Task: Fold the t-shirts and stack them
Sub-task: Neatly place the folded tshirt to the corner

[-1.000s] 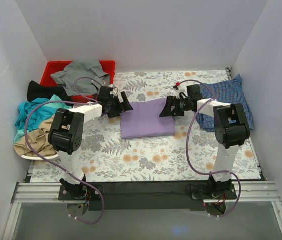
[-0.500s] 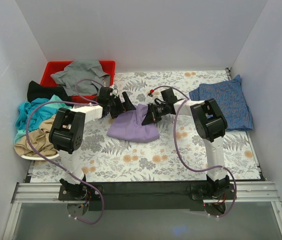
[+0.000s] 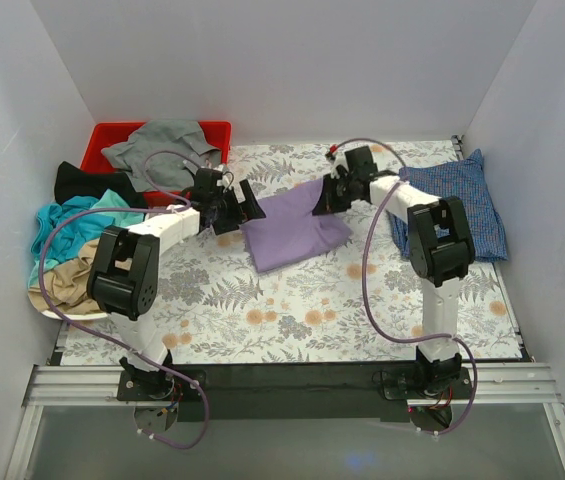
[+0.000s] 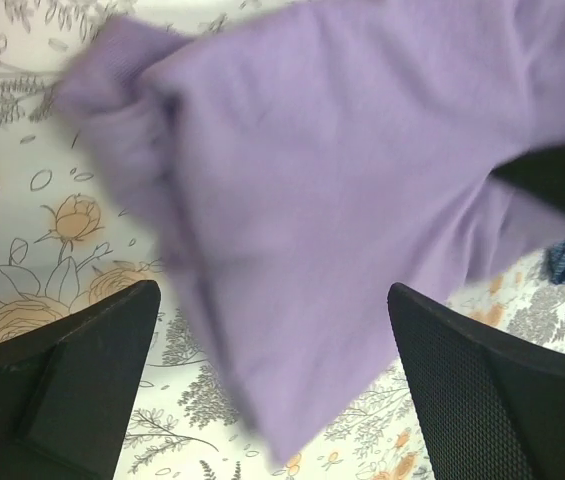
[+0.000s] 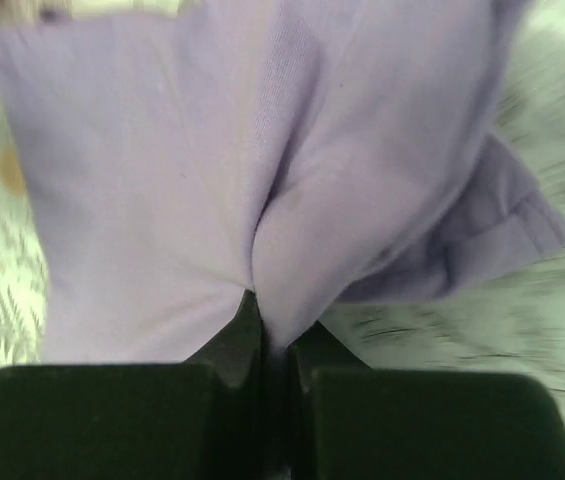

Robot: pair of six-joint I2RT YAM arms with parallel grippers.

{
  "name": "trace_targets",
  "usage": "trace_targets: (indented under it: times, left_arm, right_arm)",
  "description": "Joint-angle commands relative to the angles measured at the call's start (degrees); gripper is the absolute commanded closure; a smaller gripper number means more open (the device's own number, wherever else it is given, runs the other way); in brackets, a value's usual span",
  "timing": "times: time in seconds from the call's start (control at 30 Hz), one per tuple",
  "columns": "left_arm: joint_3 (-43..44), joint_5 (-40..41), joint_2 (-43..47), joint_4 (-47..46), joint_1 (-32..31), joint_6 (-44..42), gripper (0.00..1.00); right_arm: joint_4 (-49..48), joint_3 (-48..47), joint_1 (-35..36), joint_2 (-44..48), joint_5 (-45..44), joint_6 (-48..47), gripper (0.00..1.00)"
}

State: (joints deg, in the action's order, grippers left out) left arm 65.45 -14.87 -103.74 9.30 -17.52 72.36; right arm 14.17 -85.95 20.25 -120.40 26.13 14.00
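Observation:
A folded lavender-purple t-shirt point(image 3: 292, 232) lies mid-table, tilted, its far right corner raised. My right gripper point(image 3: 324, 200) is shut on that corner; in the right wrist view the lavender t-shirt point(image 5: 212, 170) bunches into the pinched jaws of the right gripper point(image 5: 272, 330). My left gripper point(image 3: 246, 205) stands open at the shirt's left edge, nothing between its fingers; in the left wrist view the left gripper point(image 4: 277, 400) frames the blurred lavender t-shirt point(image 4: 342, 190). A blue checked t-shirt point(image 3: 457, 205) lies at the right. Teal point(image 3: 67, 222), tan point(image 3: 62, 285), black point(image 3: 82, 182) and grey point(image 3: 162, 145) t-shirts sit at the left.
A red bin point(image 3: 102, 145) at the back left holds the grey shirt. A floral cover point(image 3: 292, 310) spans the table. White walls close in on three sides. Purple cables loop from both arms.
My right gripper closed on the lavender shirt's right side, dragged it left so it crumpled, then swung back and to the right, pulling the shirt out tilted. The left gripper stayed open, barely moving.

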Motion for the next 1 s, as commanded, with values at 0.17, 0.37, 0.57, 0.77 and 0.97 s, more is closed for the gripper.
trace_targets:
  times: [0.17,0.37,0.57,0.77,0.97]
  left_arm:
    - [4.9,-2.4,4.5,1.9,-0.1,-2.9,0.02]
    - [5.3,-5.2,3.9,2.2,-0.1,-4.1,0.02]
    - [5.7,-6.4,2.6,2.5,-0.1,-4.6,0.02]
    - [6.2,-6.9,1.7,2.2,-0.1,-4.6,0.02]
    - [6.5,-7.4,0.3,2.3,-0.1,-4.7,0.02]
  right_arm:
    - [13.9,-37.8,-8.2,-13.1,-11.8,-4.5,0.99]
    - [12.5,-52.7,-14.5,-18.0,-19.7,-6.4,0.99]
    - [9.5,-50.0,-21.5,-17.9,-33.3,-11.5,0.99]
    - [4.8,-53.1,-26.7,-20.1,-39.4,-18.2,0.99]
    - [0.9,-52.6,-29.8,-21.5,-43.1,-21.1,0.99]
